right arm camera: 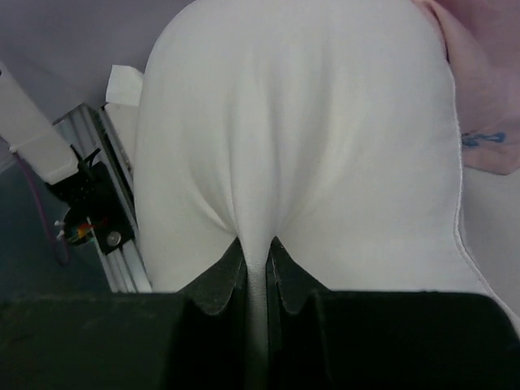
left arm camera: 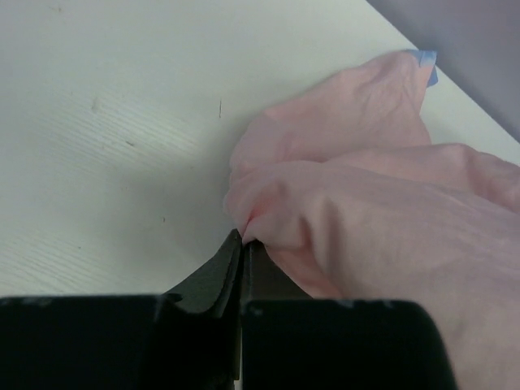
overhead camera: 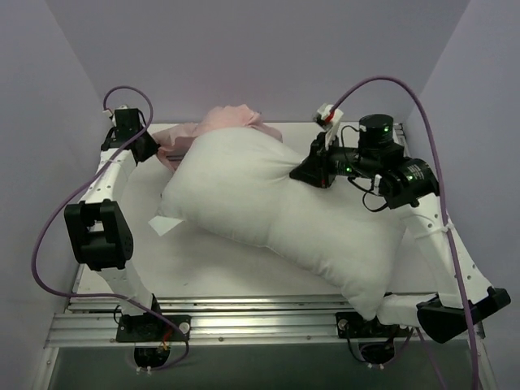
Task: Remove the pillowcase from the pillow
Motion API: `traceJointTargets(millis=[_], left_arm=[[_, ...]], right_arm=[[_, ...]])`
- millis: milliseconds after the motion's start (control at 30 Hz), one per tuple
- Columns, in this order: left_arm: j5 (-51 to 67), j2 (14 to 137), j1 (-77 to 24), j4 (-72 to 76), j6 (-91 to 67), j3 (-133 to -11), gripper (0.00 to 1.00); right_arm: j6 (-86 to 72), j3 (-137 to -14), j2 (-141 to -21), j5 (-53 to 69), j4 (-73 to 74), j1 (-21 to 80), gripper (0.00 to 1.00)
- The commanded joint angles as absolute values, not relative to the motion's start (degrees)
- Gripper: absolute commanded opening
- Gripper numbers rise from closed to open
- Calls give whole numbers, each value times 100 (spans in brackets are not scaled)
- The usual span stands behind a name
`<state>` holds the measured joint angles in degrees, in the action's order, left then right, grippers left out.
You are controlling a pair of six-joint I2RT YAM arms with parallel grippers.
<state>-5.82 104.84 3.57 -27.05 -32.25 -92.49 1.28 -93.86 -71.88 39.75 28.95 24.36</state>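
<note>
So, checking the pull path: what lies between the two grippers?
Top view: the bunched pillowcase by the left gripper, then the pillow up to the right gripper.

The top external camera looks down from above and behind the near edge onto the flat white table [overhead camera: 203,264]. The left wrist camera is very close to the pale pink fabric cover [left arm camera: 366,219], and the right one to the large white puffy cushion [right arm camera: 301,122]. The top view shows both.

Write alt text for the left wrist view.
The left fingers, closed, pinch a fold of the bunched pale pink pillowcase on the white table. A sliver of its blue side shows at the upper right.
</note>
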Motion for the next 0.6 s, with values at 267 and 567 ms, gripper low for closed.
traceJointTargets(millis=[267,567], left_arm=[[-510,10010,-141,-1978,-3349,-9184,2],[-1071,10476,193,-1854,-3454,-9483,2]], right_arm=[[1862,-8402,-7585,5748,4191,3199,0],[2688,-8376,-7304,6293,4780,3173,0]])
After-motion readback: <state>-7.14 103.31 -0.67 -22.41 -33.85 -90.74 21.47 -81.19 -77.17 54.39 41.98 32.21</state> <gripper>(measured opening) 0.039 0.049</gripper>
